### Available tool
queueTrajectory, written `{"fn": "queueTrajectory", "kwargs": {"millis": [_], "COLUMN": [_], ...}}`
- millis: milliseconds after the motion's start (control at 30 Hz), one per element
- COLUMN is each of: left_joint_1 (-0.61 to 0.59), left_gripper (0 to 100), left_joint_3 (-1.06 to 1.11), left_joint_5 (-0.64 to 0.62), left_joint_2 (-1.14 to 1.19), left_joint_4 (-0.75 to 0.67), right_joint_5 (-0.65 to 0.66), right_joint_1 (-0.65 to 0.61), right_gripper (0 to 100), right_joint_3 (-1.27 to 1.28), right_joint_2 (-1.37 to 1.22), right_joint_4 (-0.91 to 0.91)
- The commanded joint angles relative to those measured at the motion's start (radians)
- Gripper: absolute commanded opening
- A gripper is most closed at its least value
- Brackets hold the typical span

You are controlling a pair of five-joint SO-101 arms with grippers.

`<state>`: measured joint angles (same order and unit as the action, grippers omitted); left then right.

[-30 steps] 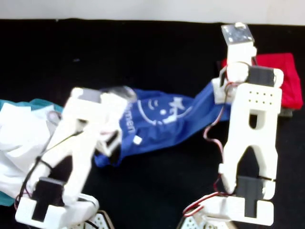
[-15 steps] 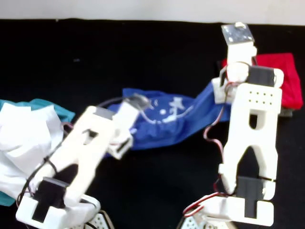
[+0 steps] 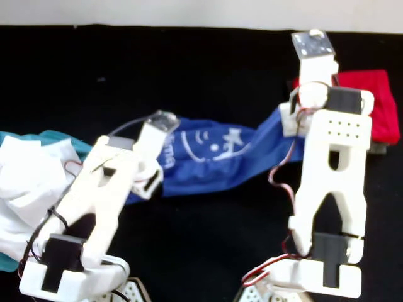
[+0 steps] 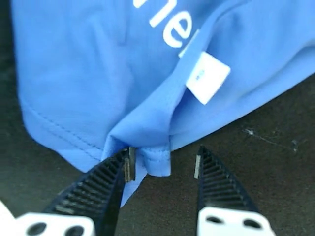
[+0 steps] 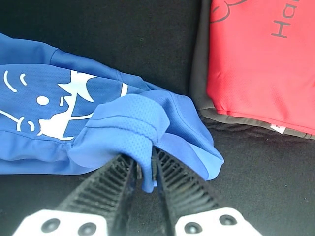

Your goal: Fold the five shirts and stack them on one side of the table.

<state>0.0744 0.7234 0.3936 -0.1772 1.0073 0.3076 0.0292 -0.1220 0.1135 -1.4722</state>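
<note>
black worktop (image 3: 208,82) is seen under both arms, with a pale strip (image 3: 189,11) behind it. a blue shirt (image 3: 214,157) with white print is stretched out across the middle, between the two arms. one end of it is pinched in the right tool (image 5: 146,167), whose fingers are closed tight on a bunched fold of the cloth. the other end is lying by the left tool (image 4: 163,164). the left tool is held open, and a small fold of the blue hem is sitting between its fingers, touching one finger and apart from the other. a white tag (image 4: 207,77) is sewn on the shirt near that hem. a red shirt (image 3: 378,104) is laid folded at the right side, on top of a dark grey shirt (image 5: 231,120), just beside the pinched end. a white shirt (image 3: 25,182) and a teal shirt (image 3: 63,138) are heaped at the left edge, beside the left arm.
</note>
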Motion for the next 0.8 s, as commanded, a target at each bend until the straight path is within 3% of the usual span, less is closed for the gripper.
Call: {"fn": "queueTrajectory", "kwargs": {"millis": [0, 133, 667, 767], "left_joint_1": [-0.007, -0.013, -0.053, -0.047], "left_gripper": [20, 20, 20, 8], "left_joint_3": [-0.09, -0.107, 0.09, 0.088], "left_joint_5": [-0.003, -0.003, -0.003, 0.008], "left_joint_2": [-0.027, -0.016, -0.018, -0.021], "left_joint_4": [0.081, 0.091, -0.107, -0.075], "right_joint_5": [-0.005, -0.005, -0.005, -0.005], "right_joint_1": [-0.008, -0.01, -0.01, -0.008], "right_gripper": [0.6, 0.6, 0.6, 0.6], "right_joint_3": [0.001, 0.001, 0.001, 0.001], "right_joint_2": [0.045, 0.047, 0.047, 0.047], "right_joint_4": [0.012, 0.016, 0.012, 0.01]}}
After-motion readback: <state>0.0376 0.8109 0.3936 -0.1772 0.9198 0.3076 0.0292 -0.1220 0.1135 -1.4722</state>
